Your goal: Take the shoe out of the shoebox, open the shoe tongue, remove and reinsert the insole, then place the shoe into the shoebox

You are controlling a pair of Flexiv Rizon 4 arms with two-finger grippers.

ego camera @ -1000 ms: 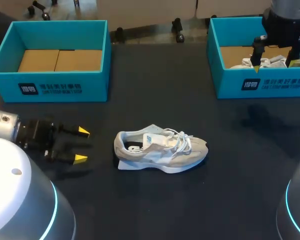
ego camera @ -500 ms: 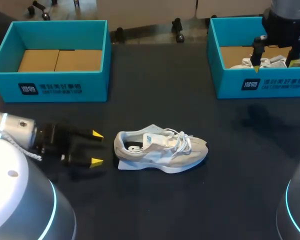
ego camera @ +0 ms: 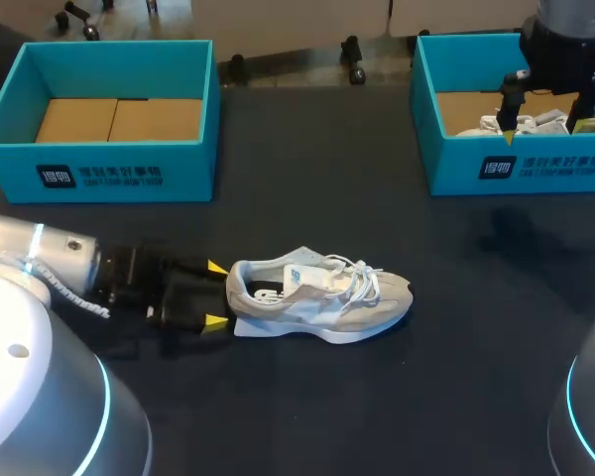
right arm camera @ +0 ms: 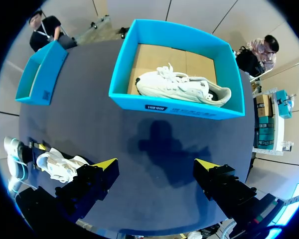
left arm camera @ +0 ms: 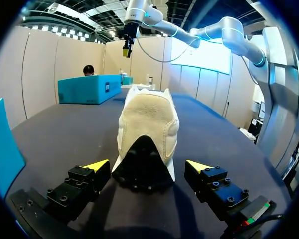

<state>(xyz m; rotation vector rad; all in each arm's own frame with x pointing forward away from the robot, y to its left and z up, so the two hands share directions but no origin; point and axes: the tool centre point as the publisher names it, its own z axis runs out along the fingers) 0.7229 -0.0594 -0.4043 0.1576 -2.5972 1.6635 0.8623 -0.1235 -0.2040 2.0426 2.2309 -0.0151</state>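
Left arm: moved in across the black table point(ego camera: 307, 178) over the last second, so my left gripper point(ego camera: 216, 295) is now at the shoe's heel, where before it lay well apart.
Left fingers: spread wide and low over the tabletop. In the left wrist view the heel sits just ahead of the left gripper point(left arm camera: 148, 166), between the two yellow tips, and I see neither tip touching it.
Shoe: the grey-and-white suede sneaker point(ego camera: 317, 296) lies on its sole near the middle of the table, outside both boxes. Its heel points toward my left arm, its toe toward the right side, and its white laces are loose.
Insole: it lies inside the shoe, dark with white lettering; I cannot tell more.
Right arm: my right gripper point(ego camera: 545, 124) hangs just in front of the teal cardboard shoebox point(ego camera: 516, 169) at the far right of the table.
Right fingers: apart, with nothing between them; the right wrist view looks straight down past the right gripper point(right arm camera: 157, 164) onto the table and the box.
Right box: a second white sneaker point(right arm camera: 182, 87) lies inside on the brown cardboard floor.
Left box: the other teal shoebox point(ego camera: 99, 169) stands at the far left, with its brown floor showing.
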